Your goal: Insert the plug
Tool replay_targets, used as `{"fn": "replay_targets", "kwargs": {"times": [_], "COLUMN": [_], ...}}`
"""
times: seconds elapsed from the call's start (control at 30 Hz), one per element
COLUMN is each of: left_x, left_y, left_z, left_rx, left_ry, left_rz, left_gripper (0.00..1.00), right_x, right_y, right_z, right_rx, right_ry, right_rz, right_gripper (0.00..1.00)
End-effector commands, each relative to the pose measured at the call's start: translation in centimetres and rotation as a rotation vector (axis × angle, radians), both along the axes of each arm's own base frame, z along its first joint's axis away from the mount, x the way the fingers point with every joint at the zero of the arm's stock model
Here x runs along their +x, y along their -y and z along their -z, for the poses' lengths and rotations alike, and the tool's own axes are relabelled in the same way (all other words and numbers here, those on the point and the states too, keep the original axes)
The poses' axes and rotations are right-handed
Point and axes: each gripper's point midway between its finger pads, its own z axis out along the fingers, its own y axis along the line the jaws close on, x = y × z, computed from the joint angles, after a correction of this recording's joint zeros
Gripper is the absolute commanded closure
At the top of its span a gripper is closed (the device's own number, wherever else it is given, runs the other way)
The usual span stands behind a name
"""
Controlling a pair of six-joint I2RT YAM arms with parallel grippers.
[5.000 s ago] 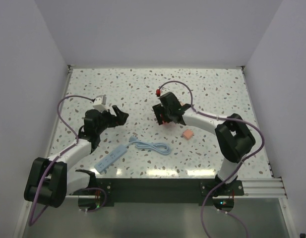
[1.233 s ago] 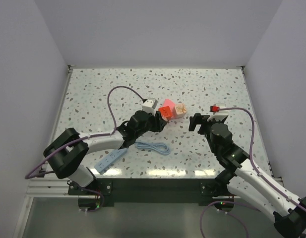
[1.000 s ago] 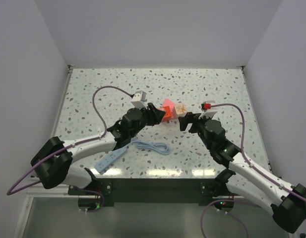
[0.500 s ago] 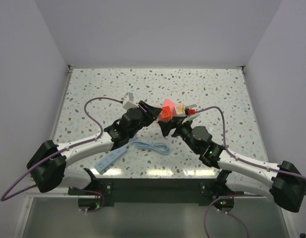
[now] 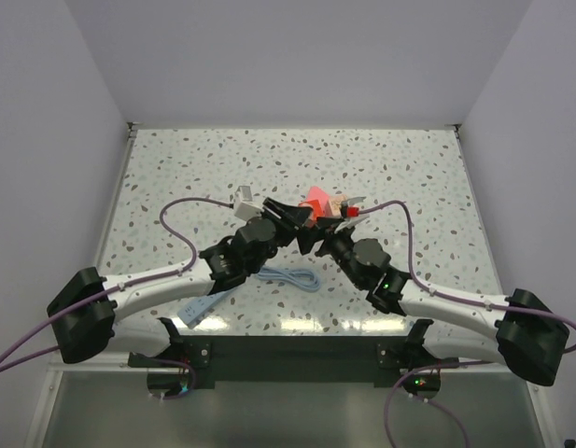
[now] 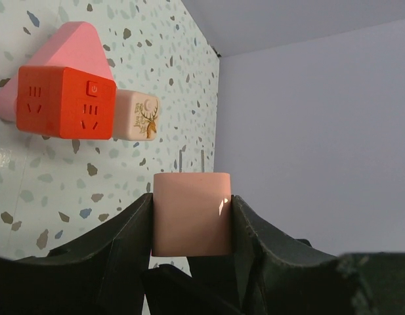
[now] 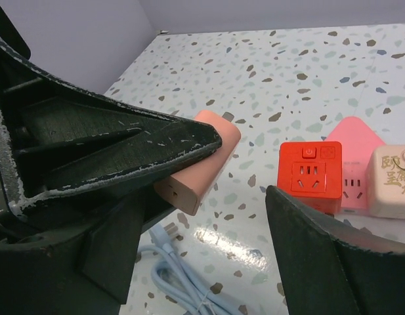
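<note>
1. Top external view: the two arms reach in from the near edge of the speckled terrazzo table point(image 5: 175, 177), and the left gripper point(image 5: 289, 215) and right gripper point(image 5: 314, 233) meet close together near the table's middle.
2. In that view, a coiled pale blue cable point(image 5: 289, 277) lies toward the near edge, just on the near side of the grippers. A light blue power strip point(image 5: 199, 304) lies nearer the near-left corner, partly under the left arm.
3. Left wrist view: the left claw is clenched on the small salmon-orange, block-shaped plastic plug point(image 6: 191, 213). One dark finger presses each side, and the plug's top stands above the fingertips.
4. Beyond the plug, a bright red plastic cube point(image 6: 65, 102) with socket slots and a power symbol sits on the table. It overlaps a flat pink triangle point(image 6: 67, 46) and stands a little apart from a small beige cube with a deer print point(image 6: 138, 115).
5. Right wrist view: the plug juts out from under the left gripper's scuffed black finger. It is held above the table and apart from the red cube, which is to its right.
6. The right claw is released. Its two dark fingers stand wide apart, one on each side of the view, and touch nothing visible.
7. The plug's end appears between those fingers, but I cannot tell how far beyond their tips it is.
</note>
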Motion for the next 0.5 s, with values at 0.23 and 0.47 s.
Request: {"fn": "replay_targets", "kwargs": {"times": [0.23, 0.47], "left_x": [-0.87, -1.44], "left_y": [-0.22, 0.06], "left_z": [-2.35, -2.22], "left_rx": [-0.146, -0.17], "left_ry": [0.043, 0.033], "left_rz": [-0.04, -0.013], "left_gripper": [1.0, 1.0], "right_x": [1.09, 1.25], "right_y": [0.66, 0.6], "right_z": [-3.63, -3.59], "right_rx": [0.118, 0.129], "right_ry": [0.102, 0.115], "right_rz": [0.101, 0.127], "right_gripper": [0.48, 0.73]}}
